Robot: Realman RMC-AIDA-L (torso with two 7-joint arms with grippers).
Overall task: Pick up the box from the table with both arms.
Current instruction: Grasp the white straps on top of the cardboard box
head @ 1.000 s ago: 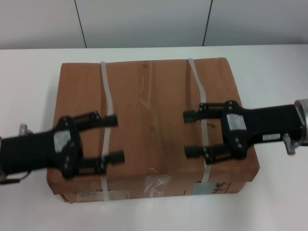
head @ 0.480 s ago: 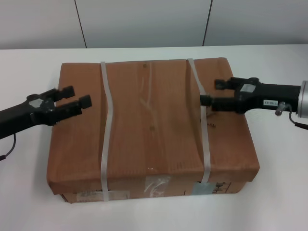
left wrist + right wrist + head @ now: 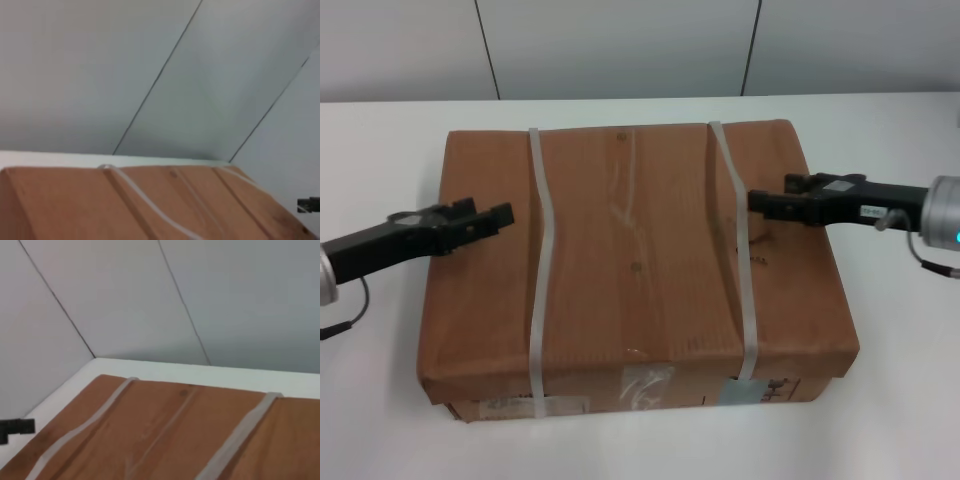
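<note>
The brown cardboard box (image 3: 640, 260) lies flat on the white table (image 3: 900, 400), bound by two white straps (image 3: 538, 290). My left gripper (image 3: 485, 215) hovers over the box's left part, turned edge-on, its two fingers apart and empty. My right gripper (image 3: 772, 195) hovers over the box's right part near the right strap (image 3: 740, 270), also edge-on, fingers apart and empty. The box top shows in the left wrist view (image 3: 100, 205) and in the right wrist view (image 3: 165, 435). Neither gripper touches the box.
A grey panelled wall (image 3: 620, 45) runs behind the table's far edge. White tabletop shows on both sides of the box and in front of it. The other arm's fingertip shows far off in each wrist view (image 3: 309, 205), (image 3: 17, 427).
Both grippers have drawn back outward from the box's middle, come down toward the far side, and rolled from flat to edge-on. The box has not moved.
</note>
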